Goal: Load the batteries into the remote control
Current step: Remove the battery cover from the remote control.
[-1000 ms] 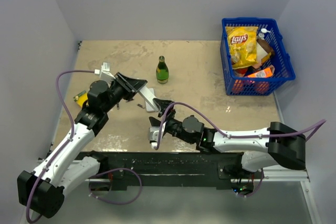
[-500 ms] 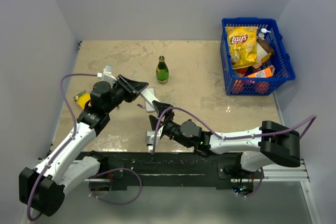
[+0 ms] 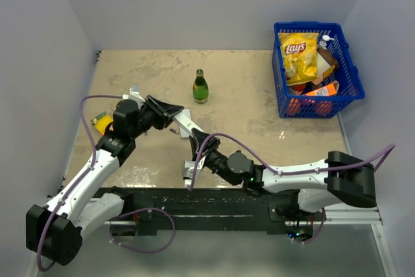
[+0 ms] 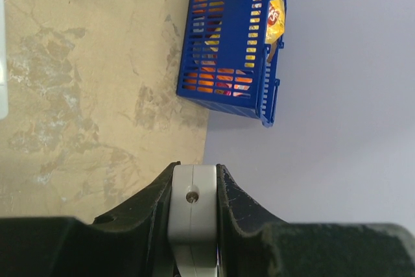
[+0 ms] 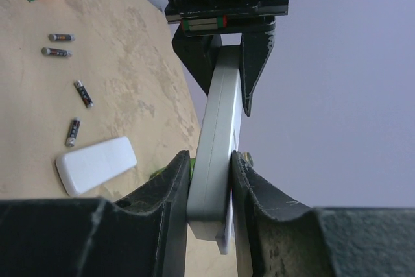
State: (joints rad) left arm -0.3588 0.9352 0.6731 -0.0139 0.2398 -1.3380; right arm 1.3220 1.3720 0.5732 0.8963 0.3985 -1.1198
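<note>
Gripping the remote control [image 5: 217, 134] edge-up, clear of the desk [image 5: 130, 63], with the left claw [image 4: 194, 170] clamped on one end and the right claw [image 5: 209, 157] closed snug on the other, apparently to steady it for loading. Down on the desk, well apart from it, scattered batteries [image 5: 82, 93] beside a white slab-like object.

Top camera's high over the near edge, looking down my whole table [image 3: 246, 82]; both wrist cameras sit tight on the remote control [image 5: 217, 128], shared by all
</note>
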